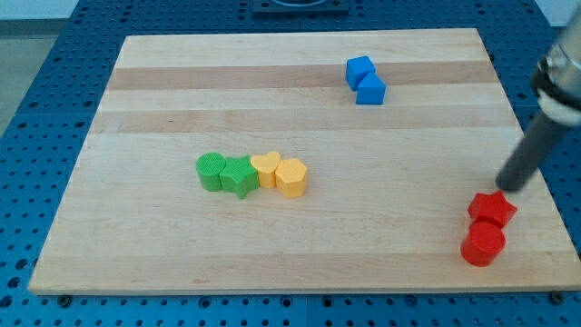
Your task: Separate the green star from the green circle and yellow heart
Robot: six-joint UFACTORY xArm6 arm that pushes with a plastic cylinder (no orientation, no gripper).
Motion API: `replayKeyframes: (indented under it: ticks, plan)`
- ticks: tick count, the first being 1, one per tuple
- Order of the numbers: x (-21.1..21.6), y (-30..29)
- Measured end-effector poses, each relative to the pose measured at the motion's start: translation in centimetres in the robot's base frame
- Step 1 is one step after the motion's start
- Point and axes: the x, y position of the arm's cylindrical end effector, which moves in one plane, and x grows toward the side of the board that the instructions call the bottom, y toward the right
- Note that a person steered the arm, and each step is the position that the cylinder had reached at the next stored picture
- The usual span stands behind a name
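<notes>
Four blocks sit touching in a row near the middle of the bench (182, 82): green circle (211, 171) at the view's left, then green star (240, 176), yellow heart (266, 169) and a yellow hexagon (291, 177). A blue cube and a blue triangle touch near the view's top. At lower right, a red star (491, 209) sits above a red cylinder (482, 243). My tip (506, 187) stands just above the red star, well apart from the green star; this rod carries no gripper.

green circle (211, 171), green star (240, 176), yellow heart (266, 168) touching in a row, my tip (505, 188) well apart beside red star (491, 209)
</notes>
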Motion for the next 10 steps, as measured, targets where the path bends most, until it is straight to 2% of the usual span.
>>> replayKeyframes:
  ticks: [1,3,4,5,6,7,9,10]
  plan:
    - [-5.7,-4.2]
    - [-0.2,-18.7]
    - [-0.6,-21.4]
    - [-3.0,-23.6]
    - [-2.5,-27.3]
    - [3.7,-33.9]
    - [4.3,-36.0]
    - [4.3,-34.4]
